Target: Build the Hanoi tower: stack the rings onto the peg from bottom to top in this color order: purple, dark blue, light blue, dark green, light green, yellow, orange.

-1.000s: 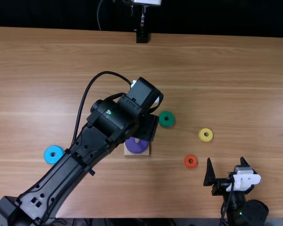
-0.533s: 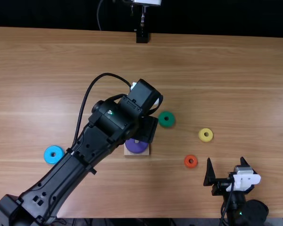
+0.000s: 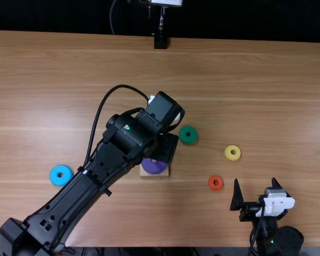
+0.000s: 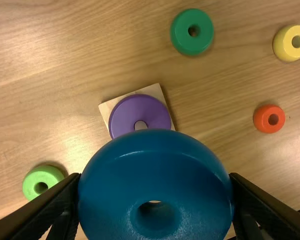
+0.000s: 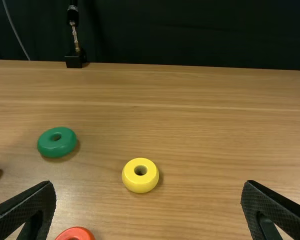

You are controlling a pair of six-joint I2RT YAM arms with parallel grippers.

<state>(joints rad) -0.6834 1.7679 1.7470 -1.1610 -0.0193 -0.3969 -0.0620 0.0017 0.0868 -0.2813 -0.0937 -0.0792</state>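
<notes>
The left gripper [image 3: 167, 146] is clenched on the dark blue ring [image 4: 155, 182], a fat, glossy doughnut with rounded shoulders and a round hole, pinched between the black fingers. From its own wrist it hides part of the purple ring [image 4: 140, 111], which lies smooth and shiny on a pale, square wooden base [image 4: 154, 92], the light, round end of the peg [image 4: 140, 125] showing in its hole.

Working outward, the dark green ring [image 3: 188, 140] lies flat on the table [image 3: 69, 69] near the base, to its right and a bit farther across. The light green ring [image 4: 42, 177], a chunky little drum, sits on the opposite side of the base from the yellow one [image 3: 228, 154]. That yellow ring is thick and soft-edged, out to the right, and the small orange ring [image 3: 211, 184] lies nearer the near edge. Well off to the left is the light blue ring [image 3: 54, 176], broad and round.

Over at the near right, the right gripper [image 3: 255, 180] has its black, finely textured fingers spread wide, nothing between them. The tabletop is light brown wood with long streaky grain, and dark cloth [image 3: 53, 16] hangs behind it.
</notes>
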